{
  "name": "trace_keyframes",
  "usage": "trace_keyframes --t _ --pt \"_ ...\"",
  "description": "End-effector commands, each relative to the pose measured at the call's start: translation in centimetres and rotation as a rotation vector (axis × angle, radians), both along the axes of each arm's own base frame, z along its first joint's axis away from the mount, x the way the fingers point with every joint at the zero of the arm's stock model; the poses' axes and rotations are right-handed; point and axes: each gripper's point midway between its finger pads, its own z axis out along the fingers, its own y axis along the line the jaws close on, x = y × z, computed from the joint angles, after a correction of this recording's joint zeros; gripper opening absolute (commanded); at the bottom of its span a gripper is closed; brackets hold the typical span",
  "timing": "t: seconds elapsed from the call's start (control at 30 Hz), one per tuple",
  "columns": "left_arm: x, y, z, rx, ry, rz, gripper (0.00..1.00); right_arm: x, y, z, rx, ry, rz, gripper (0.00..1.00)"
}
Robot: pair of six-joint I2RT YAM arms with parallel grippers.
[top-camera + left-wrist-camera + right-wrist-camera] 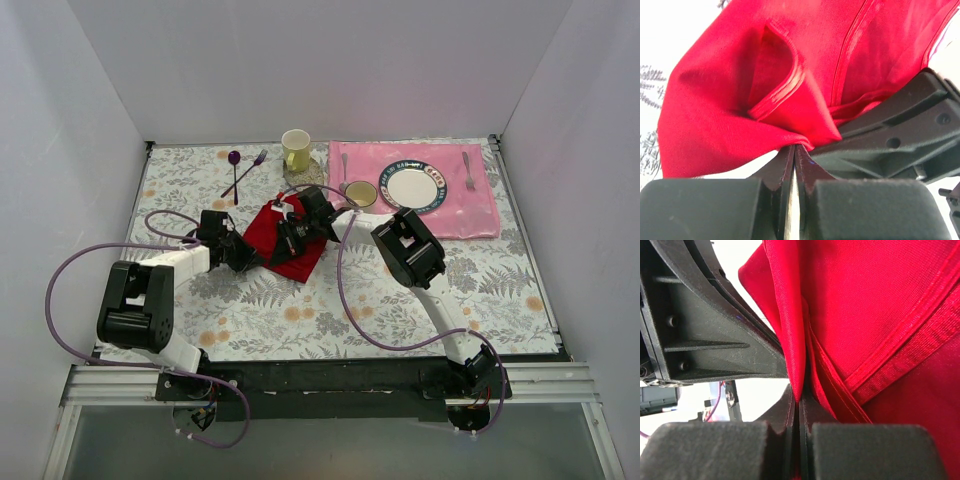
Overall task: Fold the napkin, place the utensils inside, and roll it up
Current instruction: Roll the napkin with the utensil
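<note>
While the left pincer (794, 151) pinched the napkin (710, 120) at its left edge, the right pincer (800, 399) pinched a fold just beside it, cloth bunched between them.

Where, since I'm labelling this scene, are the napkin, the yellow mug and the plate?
napkin (264, 235): top view, on the left part of the red cloth.
yellow mug (296, 152): top view, on its body.
plate (386, 185): top view, on the left of its dark rim.
</note>
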Motion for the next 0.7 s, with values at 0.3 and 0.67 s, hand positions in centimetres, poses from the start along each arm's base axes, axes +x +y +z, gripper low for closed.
trace_keyframes --t 0.3,0.67 --pt "2.6 0.0 -0.4 0.045 -0.037 0.026 0.00 -1.0 -2.4 -6.0 -0.184 0.039 -0.010 0.01" --pt "-0.3 1.3 -6.1 0.157 0.222 0.031 0.00 -0.2 -2.5 -4.5 -0.278 -0.056 -0.001 0.12"
